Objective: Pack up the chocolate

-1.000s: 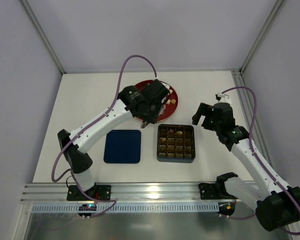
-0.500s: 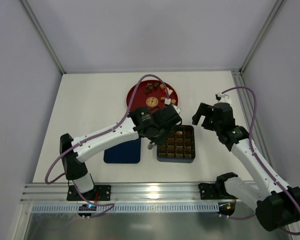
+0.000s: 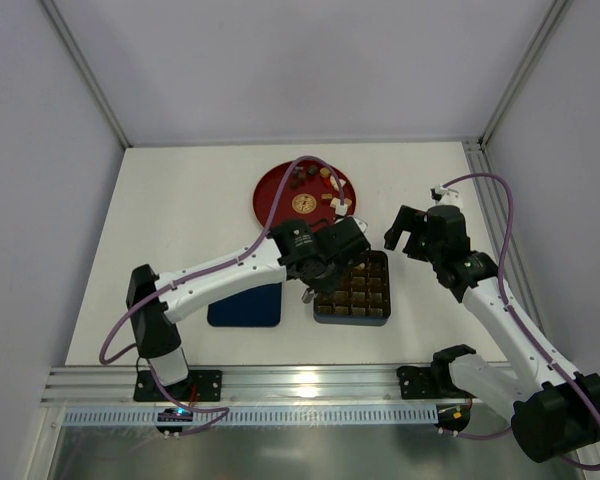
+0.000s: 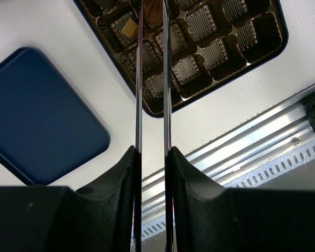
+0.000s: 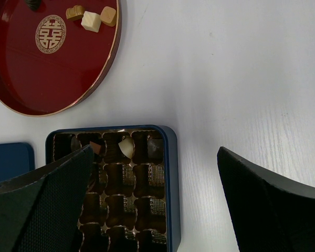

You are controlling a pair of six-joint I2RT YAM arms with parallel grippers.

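Note:
Several chocolates lie on a red round plate; the right wrist view shows tan and cream squares there. The dark tray has a few pieces in its far row: a cream one and a dark one. My left gripper hangs over the tray's left side. Its long thin fingers are nearly together on a dark brown chocolate at the tips. My right gripper is wide open and empty, above the table beside the tray's far right corner.
The navy blue lid lies flat left of the tray, partly under my left arm; it also shows in the left wrist view. An aluminium rail runs along the near table edge. White walls enclose the table.
My left gripper has swung from the red plate toward me to over the tray's left side. The right arm has not moved.

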